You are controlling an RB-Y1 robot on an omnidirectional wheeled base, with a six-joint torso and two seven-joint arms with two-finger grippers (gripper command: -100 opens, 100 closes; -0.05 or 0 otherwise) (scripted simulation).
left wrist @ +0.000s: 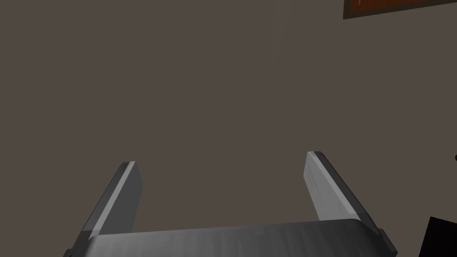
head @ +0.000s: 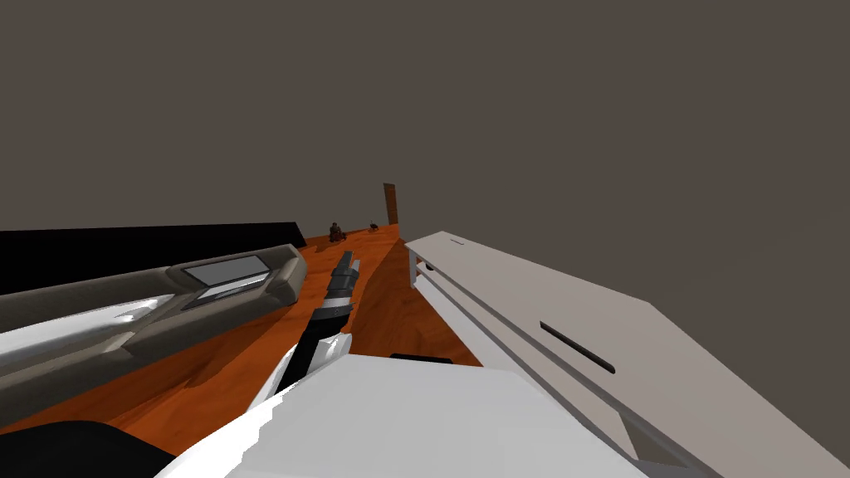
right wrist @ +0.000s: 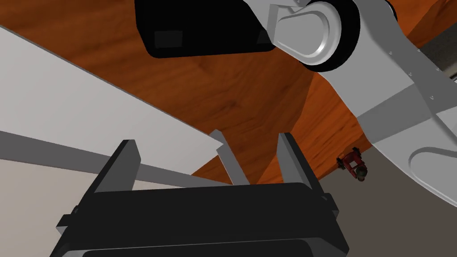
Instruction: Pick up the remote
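A slim dark bar, the remote (head: 577, 347), lies flat on the pale grey table (head: 515, 282) to my right. A much smaller dark mark (head: 457, 241) sits near the table's far end. My right gripper (right wrist: 206, 139) is open with nothing between its fingers; beyond it are the table's pale edge (right wrist: 67, 89), a grey strut (right wrist: 230, 160) and the orange wood floor (right wrist: 214, 98). My left gripper (left wrist: 221, 159) is open and empty, facing a plain wall. One forearm (head: 340, 286) reaches forward over the floor between sofa and table; it is my left arm.
A grey sofa (head: 166, 307) runs along the left, with a black area (head: 124, 249) behind it. A strip of orange floor (head: 390, 307) lies between sofa and table. A small red toy (head: 336, 232) (right wrist: 355, 165) stands on the floor farther ahead, near a brown post (head: 390, 203).
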